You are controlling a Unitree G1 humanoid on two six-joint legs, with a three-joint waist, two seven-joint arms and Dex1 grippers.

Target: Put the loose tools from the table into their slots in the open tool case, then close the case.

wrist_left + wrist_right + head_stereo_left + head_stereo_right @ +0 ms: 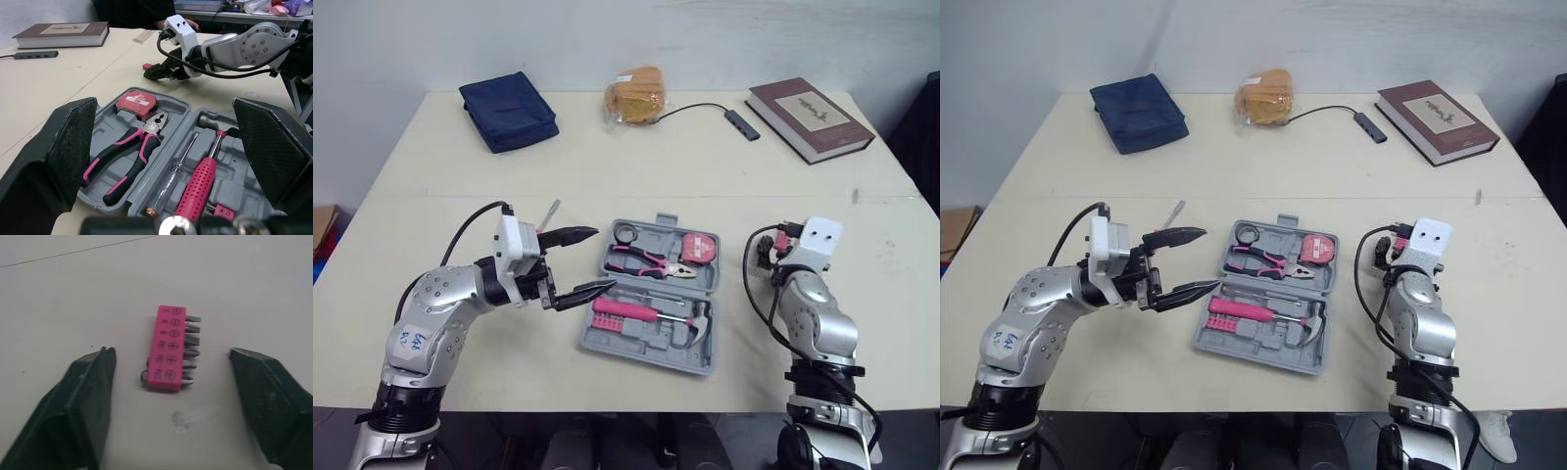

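I take the tool case [636, 336] as reference. Left of it, left gripper [582, 262]; right of it, bit holder [168, 348]. Behind it, left to right: pouch [509, 111], bagged bread [638, 95], book [810, 117].

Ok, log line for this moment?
left claw: open, beside tool case | right claw: open, over pink bit holder on table | tool case: open

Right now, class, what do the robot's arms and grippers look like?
Both arms are silver with rounded joints, white wrist boxes and black cables. The left arm has a white sticker with blue writing; the right arm has two dark holes in its box. The left gripper and right gripper each have two tapered black fingers.
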